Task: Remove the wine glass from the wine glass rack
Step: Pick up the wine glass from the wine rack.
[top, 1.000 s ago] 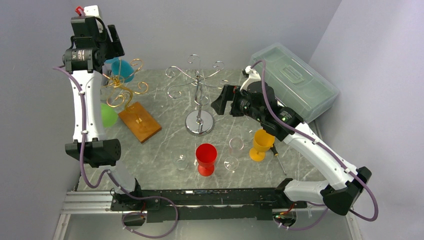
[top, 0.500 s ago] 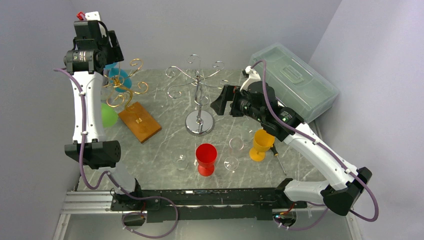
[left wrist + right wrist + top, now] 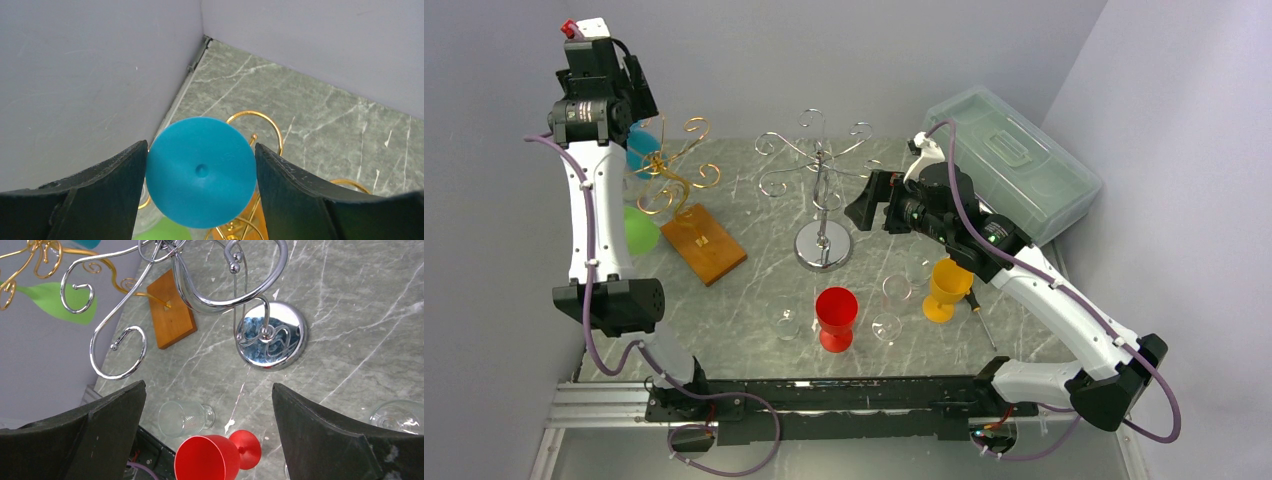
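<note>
Left wrist: left gripper is clamped on the round foot of the blue wine glass, one finger touching each side of the rim. Gripping the foot makes sense, since the glass hangs bowl-down and the foot is the part facing up. The gold rack curls sit just behind and below the foot. Can't tell if the stem is fully out of its hook. A green glass peeks in below.

Right wrist: right gripper is spread wide with nothing between the fingers. It hovers just right of the silver rack, with a red glass and a clear glass on the table underneath. Looks parked out of the way, probably idle for this step.

Top: the blue glass is high at the back-left corner, mostly hidden behind the left gripper, left of the gold curls and close to the wall.

Versus a second ago: the left gripper has moved slightly left toward the wall, taking the blue bowl with it. Then it sat among the gold hooks. Right arm unchanged. Judged: removal under way.
</note>
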